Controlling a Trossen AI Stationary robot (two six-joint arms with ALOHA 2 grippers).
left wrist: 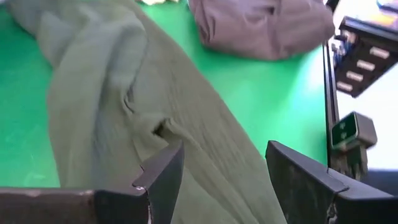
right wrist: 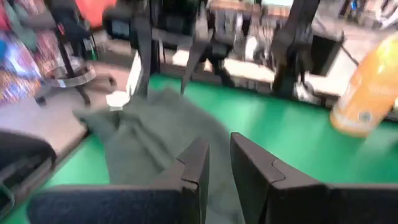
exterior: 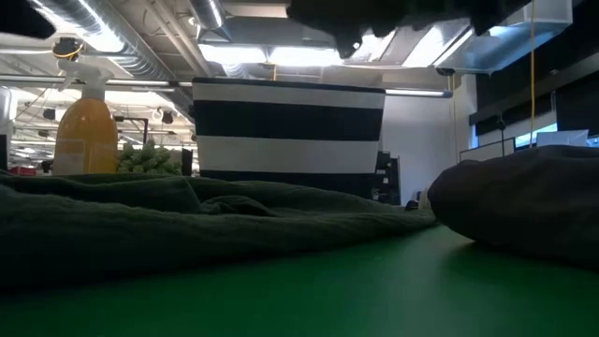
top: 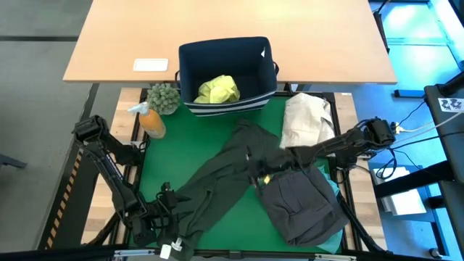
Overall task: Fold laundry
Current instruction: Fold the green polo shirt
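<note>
Matt crinkled olive cloth garment (left wrist: pixel 124 106)

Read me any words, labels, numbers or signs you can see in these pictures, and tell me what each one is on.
No text can be read in any view.
Orange bottle: a round label mark, too blurred to read.
Navy bin: a small white tag on its rim, too small to read.
White card on the wooden table: no legible print.
Green box beside the mat: a white mark, unreadable.

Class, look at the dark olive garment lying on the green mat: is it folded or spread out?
Spread out, not folded. In the high view the dark olive garment stretches diagonally across the green mat in one long rumpled length, with creases but no neat layers.
</note>
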